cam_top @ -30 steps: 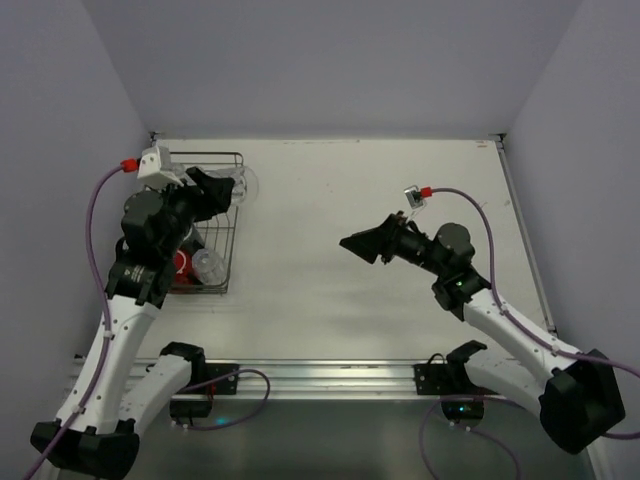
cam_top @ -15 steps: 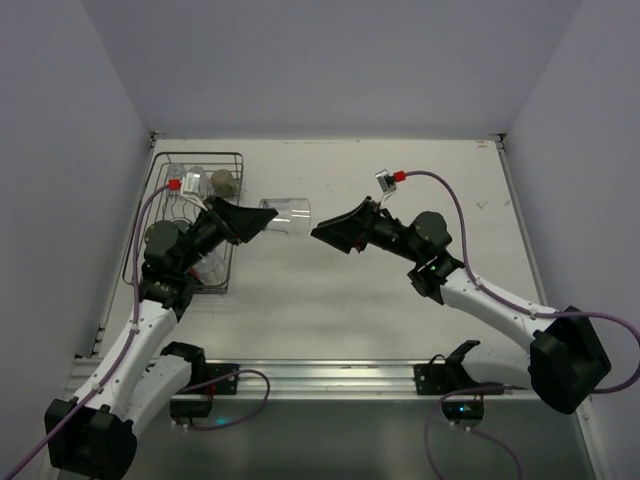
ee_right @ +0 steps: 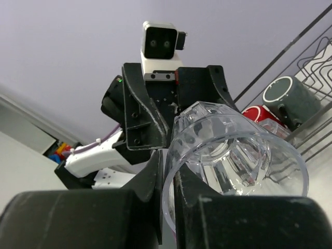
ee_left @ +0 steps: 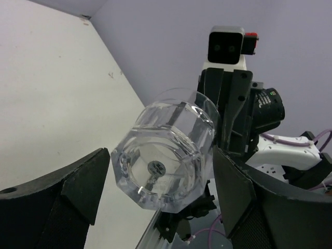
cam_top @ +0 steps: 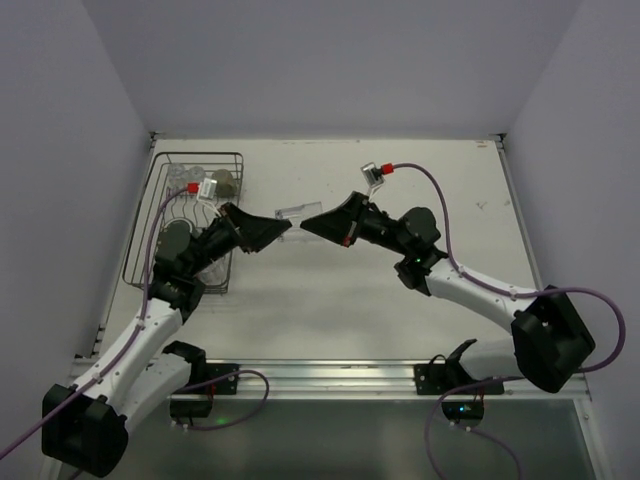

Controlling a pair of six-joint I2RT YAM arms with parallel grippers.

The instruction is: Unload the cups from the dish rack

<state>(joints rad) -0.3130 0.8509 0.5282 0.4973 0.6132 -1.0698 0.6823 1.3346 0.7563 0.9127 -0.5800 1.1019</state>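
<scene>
A clear tumbler (cam_top: 297, 213) hangs sideways above the table's middle, between both grippers. My right gripper (cam_top: 311, 223) is shut on its rim, one finger inside the glass and one outside (ee_right: 150, 181). My left gripper (cam_top: 279, 226) stands open around the tumbler's faceted base (ee_left: 165, 165), with a slim gap showing on either side. The dish rack (cam_top: 141, 232) sits at the far left, holding a greyish cup (cam_top: 225, 183) and a clear cup (cam_top: 190, 177). The right wrist view shows a red mug (ee_right: 259, 114) and a dark mug (ee_right: 288, 97) in the rack (ee_right: 311, 31).
The left arm's wrist (cam_top: 178, 250) lies over the near half of the rack and hides what is under it. A metal rail (cam_top: 320, 372) runs along the near table edge, and grey walls close in the left, back and right.
The left gripper carried the tumbler from the rack to the table's middle. The right gripper came in from the right and shut on its rim. The left jaws opened.
</scene>
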